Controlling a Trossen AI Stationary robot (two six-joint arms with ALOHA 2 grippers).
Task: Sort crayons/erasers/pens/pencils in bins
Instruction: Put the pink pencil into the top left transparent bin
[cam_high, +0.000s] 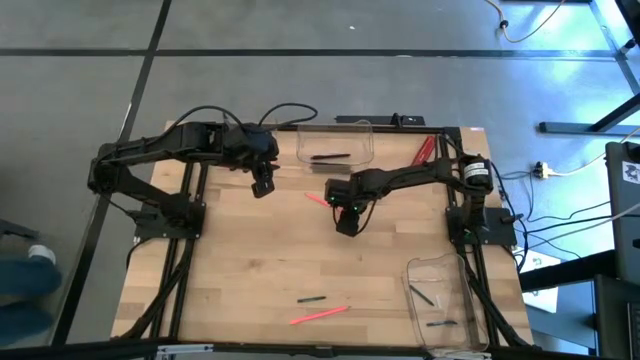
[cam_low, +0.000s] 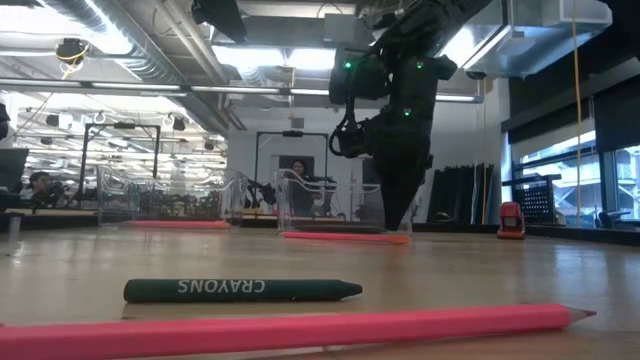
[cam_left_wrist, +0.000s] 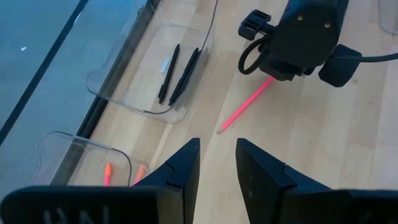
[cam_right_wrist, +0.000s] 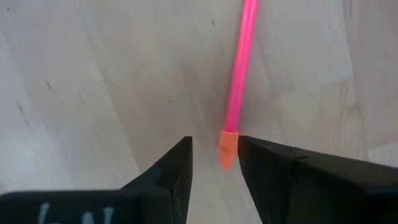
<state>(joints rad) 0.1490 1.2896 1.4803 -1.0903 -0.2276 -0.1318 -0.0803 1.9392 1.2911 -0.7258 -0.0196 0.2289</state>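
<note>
Right wrist view shows the right gripper (cam_right_wrist: 214, 163) with jaws parted, empty, straddling the orange eraser end of a thin pink pencil (cam_right_wrist: 239, 68) whose long axis runs on toward twelve o'clock, so I judge a straight descent would pinch it. Farther off, the left gripper (cam_left_wrist: 217, 165) hangs open and empty, less near. Two slim black pens (cam_left_wrist: 177, 73) already lie in a clear plastic bin (cam_left_wrist: 118, 99) at the pale wooden table's (cam_high: 250, 250) twelve o'clock edge. Beyond stretches a workshop.
</note>
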